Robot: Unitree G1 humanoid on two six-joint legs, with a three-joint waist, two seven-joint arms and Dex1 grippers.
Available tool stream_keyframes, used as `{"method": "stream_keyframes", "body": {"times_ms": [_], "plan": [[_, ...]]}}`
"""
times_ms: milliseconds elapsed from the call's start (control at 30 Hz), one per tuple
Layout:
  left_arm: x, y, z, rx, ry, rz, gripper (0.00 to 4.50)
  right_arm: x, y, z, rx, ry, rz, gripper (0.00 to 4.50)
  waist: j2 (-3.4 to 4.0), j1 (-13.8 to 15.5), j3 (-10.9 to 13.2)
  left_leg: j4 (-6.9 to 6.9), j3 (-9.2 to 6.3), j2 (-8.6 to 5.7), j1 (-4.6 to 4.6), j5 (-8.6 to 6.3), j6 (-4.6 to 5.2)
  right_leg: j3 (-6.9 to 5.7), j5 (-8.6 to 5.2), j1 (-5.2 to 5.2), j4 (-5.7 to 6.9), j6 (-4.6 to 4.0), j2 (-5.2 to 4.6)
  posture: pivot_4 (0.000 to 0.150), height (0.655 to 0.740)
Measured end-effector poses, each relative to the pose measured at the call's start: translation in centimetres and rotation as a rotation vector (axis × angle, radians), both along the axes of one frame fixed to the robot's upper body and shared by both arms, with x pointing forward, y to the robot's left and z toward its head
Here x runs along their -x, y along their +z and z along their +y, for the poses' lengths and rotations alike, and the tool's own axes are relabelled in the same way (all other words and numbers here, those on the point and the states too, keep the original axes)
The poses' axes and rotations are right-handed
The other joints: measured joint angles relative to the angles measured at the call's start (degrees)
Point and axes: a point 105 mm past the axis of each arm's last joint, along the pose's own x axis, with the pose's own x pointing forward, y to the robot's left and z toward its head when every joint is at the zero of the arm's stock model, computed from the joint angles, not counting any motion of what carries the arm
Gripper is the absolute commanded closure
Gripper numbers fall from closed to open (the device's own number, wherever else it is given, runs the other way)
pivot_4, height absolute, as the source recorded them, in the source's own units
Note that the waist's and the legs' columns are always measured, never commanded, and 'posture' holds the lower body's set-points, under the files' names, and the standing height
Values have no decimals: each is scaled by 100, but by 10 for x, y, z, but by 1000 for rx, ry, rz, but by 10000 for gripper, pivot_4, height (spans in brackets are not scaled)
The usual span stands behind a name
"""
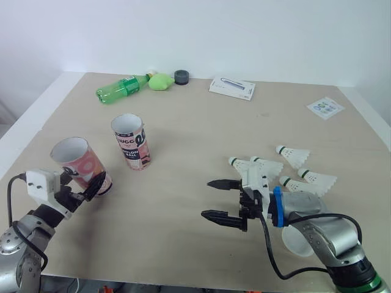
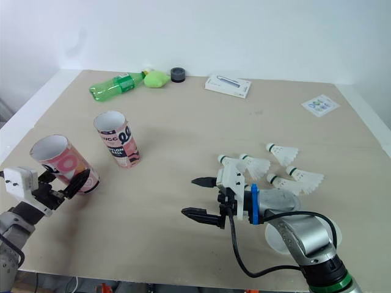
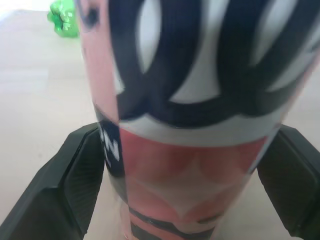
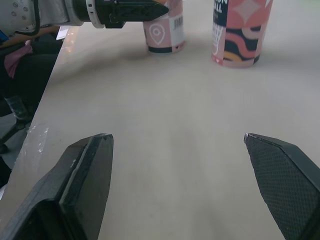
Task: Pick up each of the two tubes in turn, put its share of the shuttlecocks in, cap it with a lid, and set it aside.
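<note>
Pink tube (image 1: 73,160) is tilted near the front left edge of the table (image 1: 183,250), with the left gripper's open fingers around it low near its base; its open mouth is white inside, above a pink, white and dark pattern. If gripped so low, it could be twisted or knocked loose when a shuttlecock (image 1: 266,166) is pushed in by the right gripper (image 1: 209,198), whose jaws are spread wide and empty.

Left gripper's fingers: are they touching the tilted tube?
Not yet. The left wrist view shows both fingers open on either side of the tilted tube.
</note>
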Motion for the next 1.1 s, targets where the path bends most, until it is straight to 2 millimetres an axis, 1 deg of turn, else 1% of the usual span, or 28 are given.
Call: {"method": "stream_keyframes", "body": {"times_ms": [500, 633, 900, 1000, 1067, 1100], "plan": [[0, -1, -3, -7, -21, 8, 1420, -1, 4, -2, -6, -13, -3, 0, 0, 4, 0, 1, -5, 0, 0, 1, -1, -6, 0, 3, 0, -1, -1, 1500, 7294], [0, -1, -3, -18, -20, 5, 12077, -1, 4, -2, -6, -7, -4, 0, 0, 4, 0, 1, -5, 0, 0, 1, -1, -6, 0, 3, 0, -1, -1, 1500, 7294], [2, -2, -5, -33, -42, 10, 12077, -1, 4, -2, -5, -5, -4, 0, 0, 4, 0, 1, -5, 0, 1, 1, -1, -7, 0, 3, 1, -1, -1, 1500, 7294], [9, -2, -11, -75, -99, 18, 12077, -1, 4, -3, -3, -7, -5, 0, 1, 3, 0, -1, -4, -2, 1, 1, -1, -6, -2, 3, 0, -2, -4, 1500, 7294], [23, -3, -20, -139, -199, 40, 12077, 1, 11, -6, -38, -1, 20, 0, 2, 3, 0, -4, -3, -2, 1, 1, -1, -6, -5, 3, 1, -4, -5, 1500, 7294], [25, -3, -21, -151, -214, 43, 12077, 1, 12, -7, -42, 0, 21, 0, 2, 3, 0, -4, -4, -1, 0, 1, -2, -7, -6, 2, 1, -5, -5, 1500, 7294]]}}
